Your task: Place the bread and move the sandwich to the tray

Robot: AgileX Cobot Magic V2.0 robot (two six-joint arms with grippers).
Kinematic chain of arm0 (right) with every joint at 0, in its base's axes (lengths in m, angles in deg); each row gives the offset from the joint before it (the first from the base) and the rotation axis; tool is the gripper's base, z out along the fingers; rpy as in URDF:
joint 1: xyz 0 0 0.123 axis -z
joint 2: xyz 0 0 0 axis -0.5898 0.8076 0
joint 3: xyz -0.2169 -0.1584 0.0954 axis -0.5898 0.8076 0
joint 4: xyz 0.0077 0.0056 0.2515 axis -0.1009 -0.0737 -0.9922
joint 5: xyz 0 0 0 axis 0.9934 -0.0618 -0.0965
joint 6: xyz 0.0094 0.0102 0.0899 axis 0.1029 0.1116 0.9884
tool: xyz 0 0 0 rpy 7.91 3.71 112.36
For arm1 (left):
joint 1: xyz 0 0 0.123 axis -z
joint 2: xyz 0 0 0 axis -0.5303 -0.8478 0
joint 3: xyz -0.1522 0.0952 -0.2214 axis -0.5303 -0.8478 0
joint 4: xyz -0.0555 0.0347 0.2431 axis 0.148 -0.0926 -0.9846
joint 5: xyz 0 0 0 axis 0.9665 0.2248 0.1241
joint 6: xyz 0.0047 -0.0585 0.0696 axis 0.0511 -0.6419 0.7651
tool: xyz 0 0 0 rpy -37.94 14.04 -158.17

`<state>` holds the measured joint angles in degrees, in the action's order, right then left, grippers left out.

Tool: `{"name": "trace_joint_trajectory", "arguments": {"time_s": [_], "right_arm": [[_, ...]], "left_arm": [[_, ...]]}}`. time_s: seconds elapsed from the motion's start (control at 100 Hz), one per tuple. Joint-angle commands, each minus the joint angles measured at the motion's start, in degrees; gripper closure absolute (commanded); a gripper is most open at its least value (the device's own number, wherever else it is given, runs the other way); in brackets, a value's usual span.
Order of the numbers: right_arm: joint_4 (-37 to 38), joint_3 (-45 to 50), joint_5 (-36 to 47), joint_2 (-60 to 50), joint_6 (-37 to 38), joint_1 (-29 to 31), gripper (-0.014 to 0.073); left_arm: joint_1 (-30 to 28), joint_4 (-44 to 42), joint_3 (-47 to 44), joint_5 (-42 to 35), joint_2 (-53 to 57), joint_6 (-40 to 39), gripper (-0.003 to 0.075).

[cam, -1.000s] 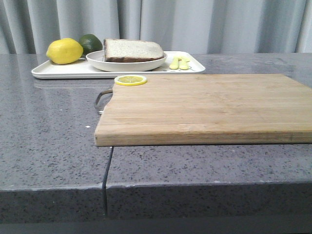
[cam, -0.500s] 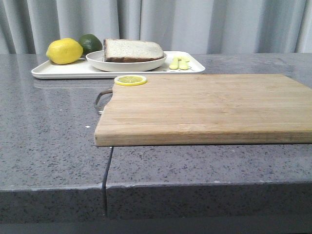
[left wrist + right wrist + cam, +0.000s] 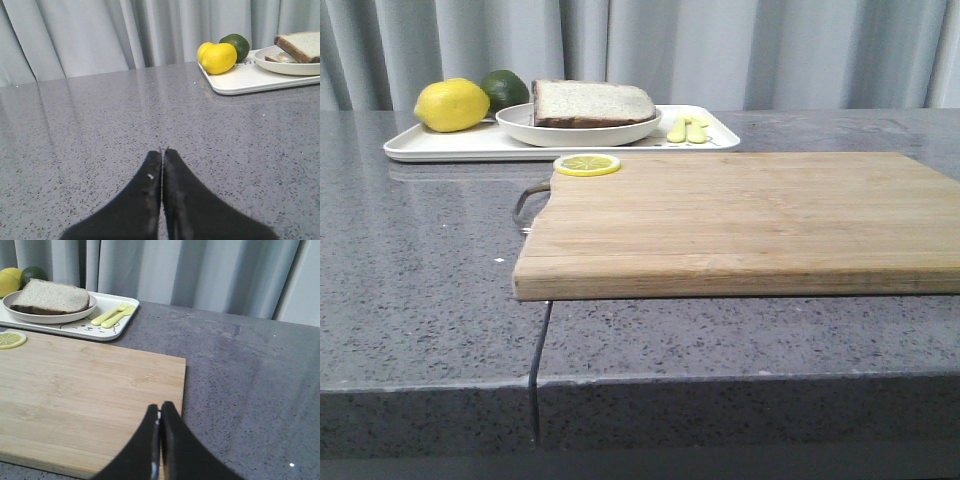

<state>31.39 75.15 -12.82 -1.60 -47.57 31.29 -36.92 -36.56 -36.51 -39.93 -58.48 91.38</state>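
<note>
The sandwich sits on a round white plate on the tray, at the far left of the grey stone table in the front view, with neither arm showing there. The left gripper has its two dark fingers pressed together, tips touching, with nothing between them, low over bare table and well apart from the tray. The right gripper is likewise pressed closed on nothing, over the near edge of the wooden cutting board, close to that board's corner. A thin lemon slice lies flat on the board's far left corner, near the tray. On the tray, a whole lemon and a dark green lime sit beside the plate at its left end, and a pale yellow fork and spoon lie at its right end. Only the top slice and its dark crust show; from the left wrist a second slice edge peeks out underneath, but whatever lies between the slices is hidden. The print on the tray is too small to make out. The plate is cut off at the left wrist view's edge.
</note>
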Motion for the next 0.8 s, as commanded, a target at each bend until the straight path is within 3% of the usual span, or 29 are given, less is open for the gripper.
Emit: {"name": "trace_joint_trajectory", "arguments": {"time_s": [0.0,0.66,0.79], "right_arm": [[-0.08,-1.65,4.69,0.52,-0.52,0.24,0.0661],[-0.06,-1.65,4.97,0.52,-0.44,0.24,0.0661],[3.03,-0.48,6.29,0.4,3.35,0.24,0.0661]], "left_arm": [[0.01,0.12,-0.75,-3.99,1.9,-0.37,0.0739],[0.01,0.12,-0.75,-3.99,1.9,-0.37,0.0739],[0.01,0.12,-0.75,-3.99,1.9,-0.37,0.0739]]}}
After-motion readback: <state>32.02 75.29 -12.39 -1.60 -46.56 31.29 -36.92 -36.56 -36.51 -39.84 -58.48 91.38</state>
